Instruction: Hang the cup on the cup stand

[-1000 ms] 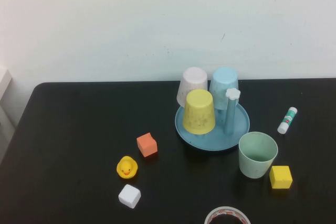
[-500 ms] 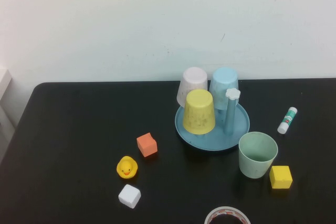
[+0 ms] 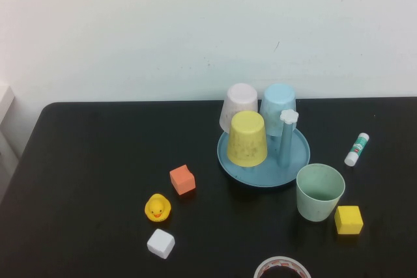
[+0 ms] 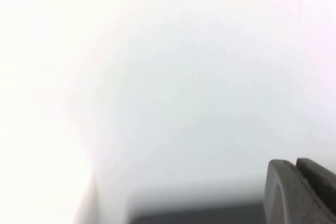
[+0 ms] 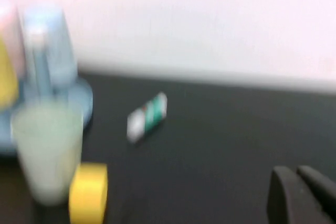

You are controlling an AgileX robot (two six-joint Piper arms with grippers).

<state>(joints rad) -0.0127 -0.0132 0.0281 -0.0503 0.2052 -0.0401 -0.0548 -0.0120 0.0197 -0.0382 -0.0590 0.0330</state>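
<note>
- Currently the cup stands upright on the table, just beside the cup stand and touching a yellow block.
- Left gripper: barely in its wrist view, facing the wall.
- Right gripper: away from the cup, above the table.

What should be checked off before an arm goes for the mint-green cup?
1. Mint-green cup upright, mouth up, on the table: ok.
2. Free peg on the cup stand: ok, the flower-tipped peg is bare.
3. Room around the cup: not ok, the yellow block sits close beside it.
4. Left gripper placement: cannot tell, out of the high view.
5. Right gripper near the cup: not ok, out of the high view.
</note>
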